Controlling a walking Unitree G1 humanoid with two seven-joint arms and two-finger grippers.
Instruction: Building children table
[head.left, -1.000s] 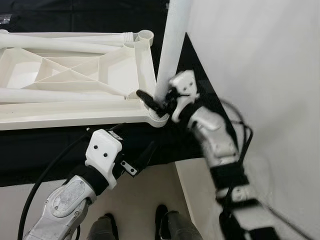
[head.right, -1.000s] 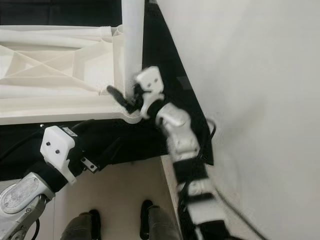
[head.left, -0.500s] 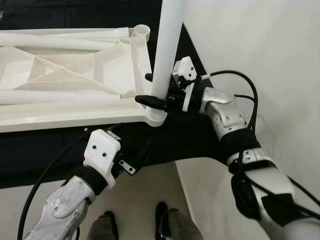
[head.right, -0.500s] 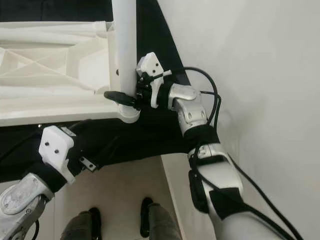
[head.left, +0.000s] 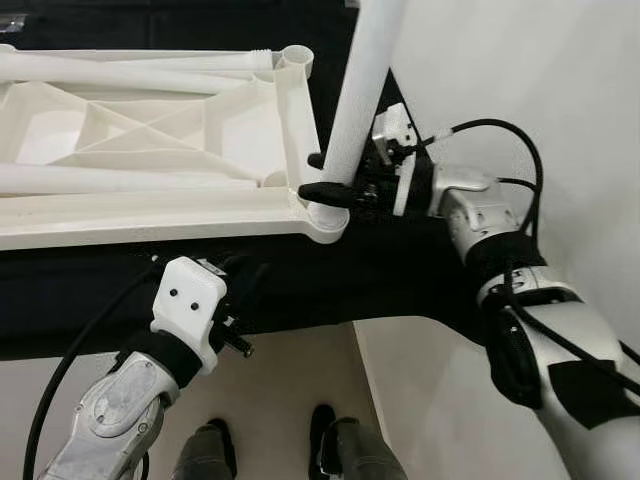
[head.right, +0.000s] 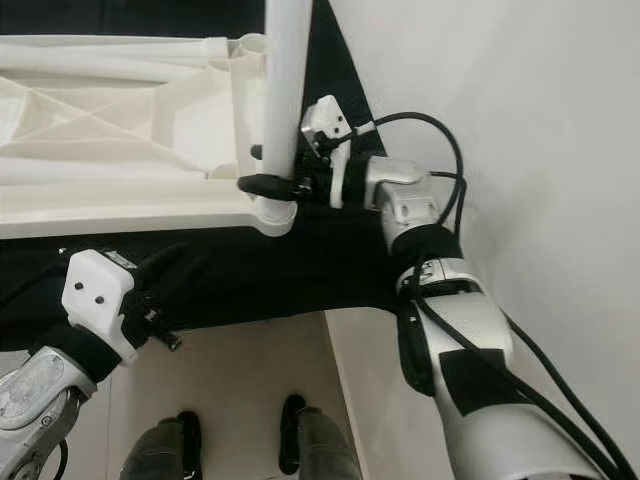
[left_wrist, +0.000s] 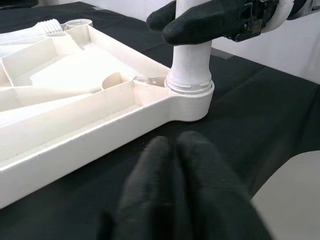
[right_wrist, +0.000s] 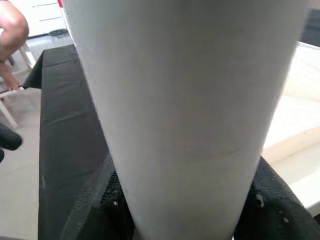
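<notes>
The right claw grips the white table leg low down — one black finger on each side — where the leg stands upright in the corner socket of the upturned white tabletop on the black-covered worktop. The left claw hovers near that corner, fingers pressed together, holding nothing.

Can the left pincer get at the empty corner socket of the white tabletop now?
Probably not directly: the left pincer hangs low at the near edge of the tabletop, and the empty socket lies at the far corner.
</notes>
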